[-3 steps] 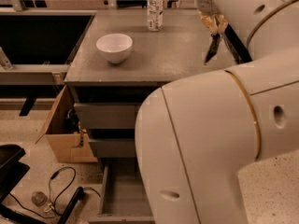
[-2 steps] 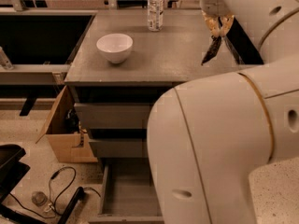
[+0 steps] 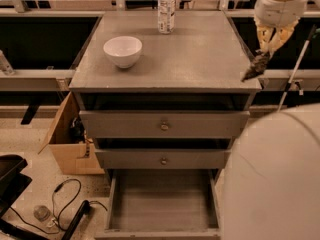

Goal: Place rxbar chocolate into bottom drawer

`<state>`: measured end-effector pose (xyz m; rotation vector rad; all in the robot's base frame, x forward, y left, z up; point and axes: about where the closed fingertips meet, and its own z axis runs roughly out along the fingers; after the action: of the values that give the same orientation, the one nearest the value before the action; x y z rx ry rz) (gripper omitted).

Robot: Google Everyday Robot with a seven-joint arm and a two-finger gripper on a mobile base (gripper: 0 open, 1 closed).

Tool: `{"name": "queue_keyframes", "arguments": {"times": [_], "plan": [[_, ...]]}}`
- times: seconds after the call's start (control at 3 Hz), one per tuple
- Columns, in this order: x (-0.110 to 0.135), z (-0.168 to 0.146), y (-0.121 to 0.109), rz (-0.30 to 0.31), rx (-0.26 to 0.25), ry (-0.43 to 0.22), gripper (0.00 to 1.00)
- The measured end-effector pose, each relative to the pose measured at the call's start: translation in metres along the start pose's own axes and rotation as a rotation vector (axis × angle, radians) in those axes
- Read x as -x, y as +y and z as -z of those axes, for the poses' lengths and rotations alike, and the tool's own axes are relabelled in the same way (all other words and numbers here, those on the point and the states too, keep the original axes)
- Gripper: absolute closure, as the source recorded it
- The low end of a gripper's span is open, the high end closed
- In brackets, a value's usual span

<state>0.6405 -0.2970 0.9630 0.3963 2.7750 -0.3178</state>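
Diff vs a second ago: the robot arm housing [image 3: 275, 179] no longer blocks the middle of the view and now fills only the lower right corner. The whole grey cabinet [image 3: 200, 59] front is exposed and sits centred in the view. All three drawers are readable now. The bottom drawer [image 3: 162, 199] is pulled out, with its flat floor bare and nothing in it. The top drawer [image 3: 125, 125] and middle drawer [image 3: 125, 159] above it are pushed in, each with a round knob. The gripper [image 3: 267, 51] has moved further right, just past the cabinet's right edge near the front corner. Its yellowish fingers [image 3: 264, 36] are pinched nearly together on the upper end of the rxbar chocolate [image 3: 254, 67]. The bar hangs down and left at a tilt, its lower end over the front-right corner of the cabinet top. Can't tell if that end touches the surface. The bar is well apart from the bottom drawer, up at tabletop level. Cardboard box [image 3: 65, 134] on the floor left of the cabinet. White bowl [image 3: 122, 50] upright on the top's left side, water bottle [image 3: 166, 9] upright at the back centre, both unmoved. Cables [image 3: 65, 204] on the floor bottom left.
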Motion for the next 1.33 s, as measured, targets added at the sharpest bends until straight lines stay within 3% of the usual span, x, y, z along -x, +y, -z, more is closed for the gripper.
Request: {"name": "queue_keyframes", "arguments": {"times": [0.33, 0.67, 1.0, 1.33], "plan": [[-0.051, 0.01, -0.054, -0.03, 0.021, 0.007, 1.0], [-0.104, -0.006, -0.093, -0.064, 0.106, 0.014, 1.0], [-0.155, -0.072, -0.115, -0.116, 0.201, 0.089, 1.0], [-0.201, -0.165, -0.105, -0.159, 0.312, 0.203, 1.0]]}}
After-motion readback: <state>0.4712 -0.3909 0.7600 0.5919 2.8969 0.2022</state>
